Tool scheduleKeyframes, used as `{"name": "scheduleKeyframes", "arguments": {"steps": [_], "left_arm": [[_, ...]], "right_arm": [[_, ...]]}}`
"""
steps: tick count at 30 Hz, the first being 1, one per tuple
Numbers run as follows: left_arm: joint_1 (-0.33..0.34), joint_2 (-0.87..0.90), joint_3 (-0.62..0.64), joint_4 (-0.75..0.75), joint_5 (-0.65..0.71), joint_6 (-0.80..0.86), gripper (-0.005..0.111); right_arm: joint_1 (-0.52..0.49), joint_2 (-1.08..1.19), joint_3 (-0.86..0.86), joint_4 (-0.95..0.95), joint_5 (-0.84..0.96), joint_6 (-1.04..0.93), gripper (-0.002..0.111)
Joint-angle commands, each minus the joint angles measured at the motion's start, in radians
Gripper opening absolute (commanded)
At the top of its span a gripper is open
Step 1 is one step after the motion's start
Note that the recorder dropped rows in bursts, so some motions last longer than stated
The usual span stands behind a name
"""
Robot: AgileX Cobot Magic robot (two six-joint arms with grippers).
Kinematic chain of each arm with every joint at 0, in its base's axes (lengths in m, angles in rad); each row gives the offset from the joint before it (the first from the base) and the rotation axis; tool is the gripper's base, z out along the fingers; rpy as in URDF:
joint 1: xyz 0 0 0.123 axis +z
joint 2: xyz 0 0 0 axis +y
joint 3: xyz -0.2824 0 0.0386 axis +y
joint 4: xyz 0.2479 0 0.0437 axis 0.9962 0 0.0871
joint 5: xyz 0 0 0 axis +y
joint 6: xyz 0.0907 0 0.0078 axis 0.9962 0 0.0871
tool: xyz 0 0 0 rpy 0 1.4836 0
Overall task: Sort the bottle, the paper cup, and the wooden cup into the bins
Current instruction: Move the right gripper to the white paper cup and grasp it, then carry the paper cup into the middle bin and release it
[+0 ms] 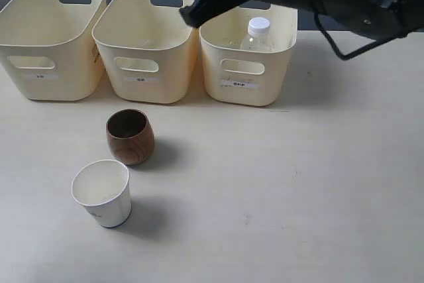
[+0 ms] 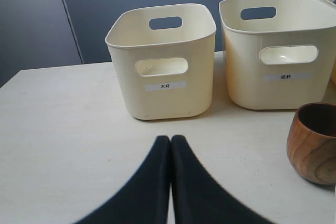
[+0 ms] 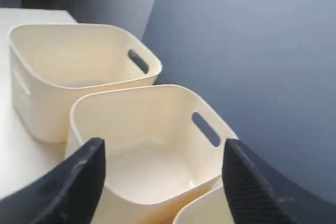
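Pale table: right gripper gapes empty over bins, left gripper closed, empty

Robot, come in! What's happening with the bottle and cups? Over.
Left hand shut, empty. Right hand open above the bins. Bottle in right bin. Wooden cup, paper cup still on table. Nothing blocking.

bins: smooth cream plastic, faint sheen | wooden cup: dark brown wood, visible grain, satin | paper cup: matt white paper | bottle: clear plastic, white cap | table: matt pale, lightly speckled | right gripper jaws: black, finely textured
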Motion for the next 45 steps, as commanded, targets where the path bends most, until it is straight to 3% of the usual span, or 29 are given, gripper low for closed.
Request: {"name": "scheduleKeyframes", "arguments": {"steps": [1, 13, 19, 25, 30, 45], "left_arm": [[-0.002, 0.003, -0.003, 0.002, -0.013, -0.003, 0.0], [-0.002, 0.003, -0.003, 0.002, -0.013, -0.003, 0.0], [-0.002, 0.003, -0.003, 0.002, -0.013, -0.003, 0.0], [-0.002, 0.003, -0.003, 0.002, -0.013, -0.003, 0.0], [-0.002, 0.003, -0.003, 0.002, -0.013, -0.003, 0.0], [-0.002, 0.003, -0.003, 0.002, -0.013, -0.003, 0.0]], "right_arm": [[0.136, -0.009, -0.003, -0.055, 0.146, 0.01, 0.061], [0.43, 0.015, -0.003, -0.001, 0.339, -0.025, 0.061], [0.513, 0.065, -0.003, 0.308, 0.387, -0.328, 0.058], [0.526, 0.112, -0.003, 0.748, 0.491, -0.725, 0.059], [0.526, 0.139, -0.003, 0.929, 0.526, -0.919, 0.058], [0.524, 0.26, -0.049, 0.935, 0.48, -0.973, 0.058]]}}
